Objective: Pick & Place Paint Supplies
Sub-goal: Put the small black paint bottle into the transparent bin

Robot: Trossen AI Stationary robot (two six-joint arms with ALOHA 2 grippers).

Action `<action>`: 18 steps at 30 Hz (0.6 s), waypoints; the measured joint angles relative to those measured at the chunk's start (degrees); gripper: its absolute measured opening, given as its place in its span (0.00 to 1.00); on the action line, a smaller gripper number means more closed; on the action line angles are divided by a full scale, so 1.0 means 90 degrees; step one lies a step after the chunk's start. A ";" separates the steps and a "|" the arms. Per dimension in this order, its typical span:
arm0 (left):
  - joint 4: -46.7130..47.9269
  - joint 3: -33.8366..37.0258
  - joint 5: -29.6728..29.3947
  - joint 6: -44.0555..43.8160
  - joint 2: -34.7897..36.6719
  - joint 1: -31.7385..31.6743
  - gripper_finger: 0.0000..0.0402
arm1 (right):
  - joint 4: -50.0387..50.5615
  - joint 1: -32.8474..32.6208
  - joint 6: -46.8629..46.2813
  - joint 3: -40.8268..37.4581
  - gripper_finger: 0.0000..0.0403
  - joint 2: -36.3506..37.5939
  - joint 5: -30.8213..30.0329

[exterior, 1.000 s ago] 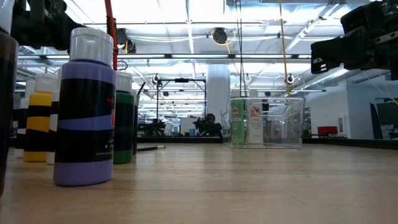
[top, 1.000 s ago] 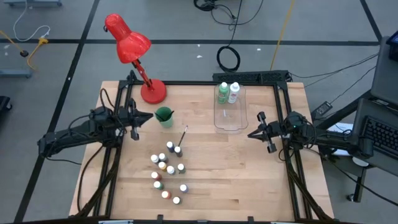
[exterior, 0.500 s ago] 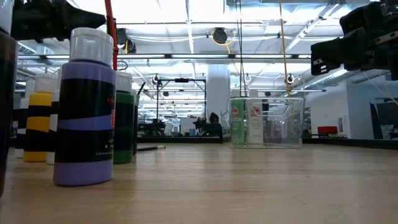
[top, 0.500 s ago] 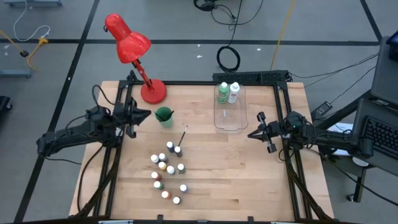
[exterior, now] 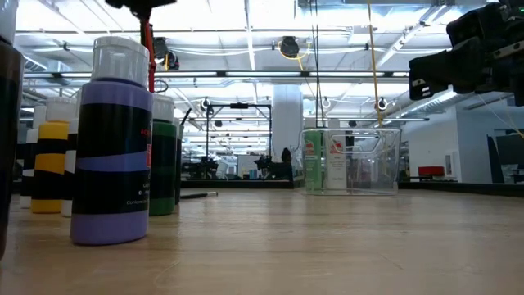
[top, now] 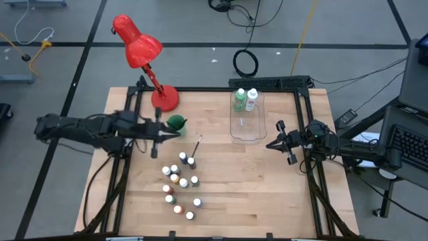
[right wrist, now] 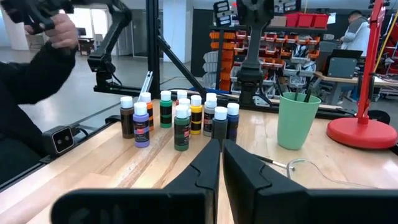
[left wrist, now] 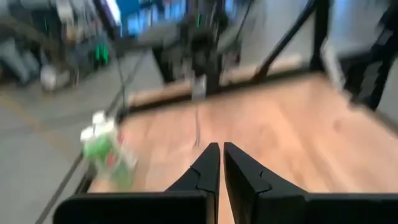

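Two grippers, both with fingers pressed together and empty. The left gripper (top: pixel 175 133) has swung inward to the green cup (top: pixel 176 123); the right gripper (top: pixel 271 143) has stayed beside the clear bin (top: pixel 246 130).

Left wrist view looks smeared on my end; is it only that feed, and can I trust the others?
Left wrist view: motion-blurred throughout, only the left tool reads clearly. High view: left arm streaked, small white-capped paint bottles sharp. Right wrist view: crisp. Low view: bright ceiling glare.
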State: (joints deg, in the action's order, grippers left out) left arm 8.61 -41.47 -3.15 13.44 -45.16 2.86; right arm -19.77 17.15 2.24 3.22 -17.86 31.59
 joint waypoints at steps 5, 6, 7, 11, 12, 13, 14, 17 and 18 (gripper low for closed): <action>0.2251 -0.1518 -0.0860 -0.0290 -0.1375 0.0248 0.06 | 0.0042 0.0000 0.0040 0.0000 0.04 -0.0101 0.0000; 0.2626 -0.1717 -0.0882 -0.0334 -0.1611 0.0268 0.06 | 0.0041 0.0000 0.0072 0.0000 0.04 -0.0130 0.0000; 0.2909 -0.1898 -0.0892 -0.0354 -0.1843 0.0280 0.06 | 0.0043 0.0000 0.0115 0.0000 0.04 -0.0153 0.0000; 0.3468 -0.2333 -0.0783 -0.0372 -0.2596 0.0324 0.06 | 0.0044 0.0000 0.0209 0.0000 0.04 -0.0224 -0.0011; 0.3531 -0.2378 -0.0692 -0.0273 -0.2769 0.0338 0.06 | 0.0044 0.0000 0.0209 0.0000 0.04 -0.0234 -0.0013; 0.3567 -0.2403 -0.0614 -0.0156 -0.2935 0.0352 0.06 | 0.0042 0.0000 0.0212 -0.0001 0.04 -0.0237 -0.0015; 0.3568 -0.2416 -0.0563 -0.0076 -0.3067 0.0362 0.06 | 0.0042 0.0000 0.0212 0.0000 0.04 -0.0239 -0.0017; 0.3536 -0.2479 -0.0461 -0.0270 -0.3379 0.0366 0.06 | 0.0042 0.0000 0.0212 0.0000 0.04 -0.0239 -0.0019; 0.3535 -0.2514 -0.0463 -0.0436 -0.3468 0.0364 0.06 | 0.0042 0.0000 0.0211 0.0000 0.04 -0.0242 -0.0019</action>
State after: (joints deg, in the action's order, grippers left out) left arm 40.42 -64.10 -7.31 9.51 -76.37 6.13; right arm -19.40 17.15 4.14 3.22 -20.03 31.42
